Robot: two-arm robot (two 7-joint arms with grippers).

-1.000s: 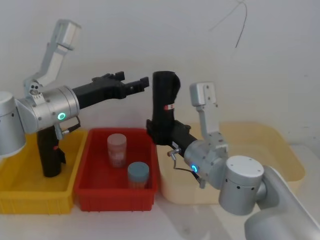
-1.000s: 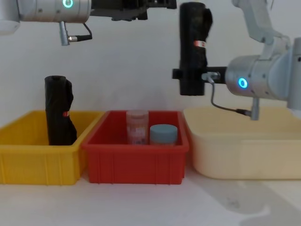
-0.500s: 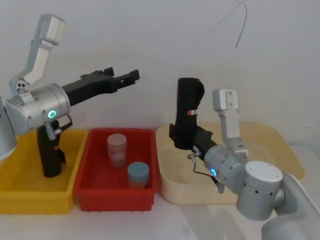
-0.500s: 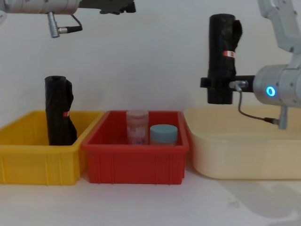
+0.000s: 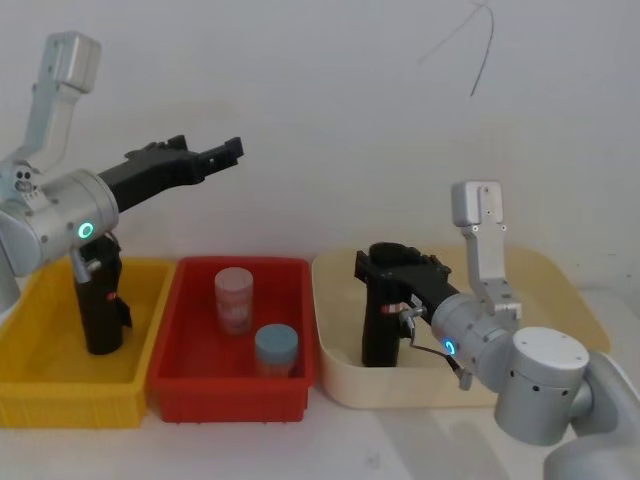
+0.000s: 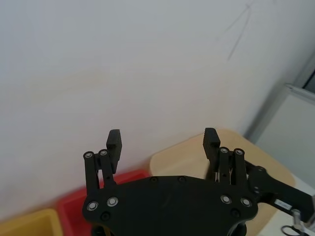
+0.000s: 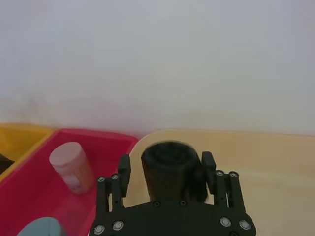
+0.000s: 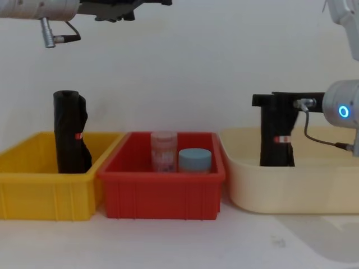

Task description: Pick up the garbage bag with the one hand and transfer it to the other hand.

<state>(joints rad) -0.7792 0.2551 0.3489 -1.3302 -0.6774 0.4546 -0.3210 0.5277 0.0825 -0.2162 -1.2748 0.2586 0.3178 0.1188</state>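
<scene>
**Bag being let go by right gripper, standing in the tub: hand-over looks complete**

Right fingers (image 7: 208,169): 2 of them opening around the bag (image 8: 276,137), 1 on each side near its top end. Right gripper (image 5: 392,262), the one with the blue ring, reaches in level from the robot's side. The bag stands upright, its red-and-white label (image 8: 282,139) facing the chest camera. Its lower end is down inside the beige tub (image 8: 291,190), at the tub's left end. It bears on the tub floor.

Left fingers (image 6: 113,142): spread wide, nothing between them. Left gripper (image 5: 228,150), green ring, is held high over the yellow bin (image 8: 45,190) and red bin (image 8: 162,193), well apart from the bag.

Around: a second black roll (image 8: 70,134) stands in the yellow bin, and 2 jars (image 8: 164,151) stand in the red bin. All 3 containers sit side by side on the desk (image 8: 168,241).

Step, as judged: the receiving hand is letting go of the bag and the giving hand is empty, so the transfer itself reads as finished. This looks like the set-down.

Next move: finish opening the fingers and lift straight away. A tall, narrow roll could tip if brushed on the way out.
</scene>
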